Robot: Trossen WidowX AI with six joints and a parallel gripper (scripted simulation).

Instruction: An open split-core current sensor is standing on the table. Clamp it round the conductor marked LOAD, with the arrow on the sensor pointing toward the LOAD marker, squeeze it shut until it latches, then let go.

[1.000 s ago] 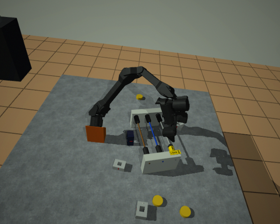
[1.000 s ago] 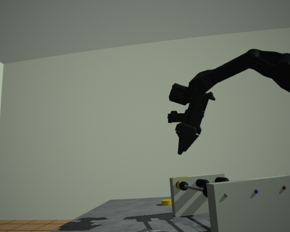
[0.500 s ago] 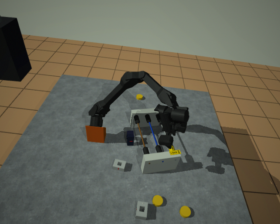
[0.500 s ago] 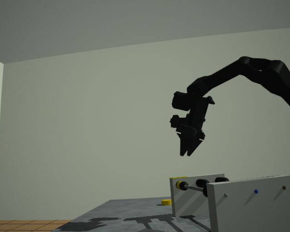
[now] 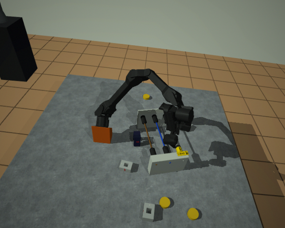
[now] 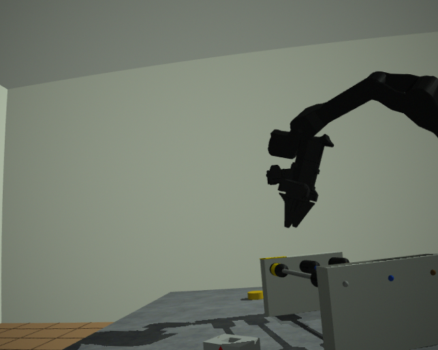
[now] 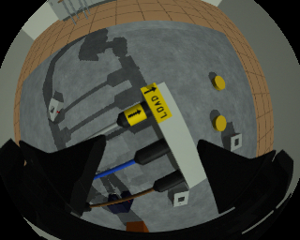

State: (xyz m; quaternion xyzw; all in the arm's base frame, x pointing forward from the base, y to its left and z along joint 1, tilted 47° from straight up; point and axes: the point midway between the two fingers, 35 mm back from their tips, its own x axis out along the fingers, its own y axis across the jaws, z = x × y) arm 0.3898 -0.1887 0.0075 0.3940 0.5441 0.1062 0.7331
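The dark navy sensor stands on the table beside the brown conductor; a red mark shows on it in the top view. Its jaw opening and arrow are too small to read. The grey LOAD conductor is the outer one, with nothing clamped on its visible part; the gripper hides most of it in the top view. A yellow LOAD marker sits on one end panel, beside a yellow sleeve with an arrow. My gripper is open and empty, pointing down, above the conductors and away from the sensor.
Blue and brown conductors run beside LOAD between two upright panels. White blocks with square holes and yellow discs stand around them.
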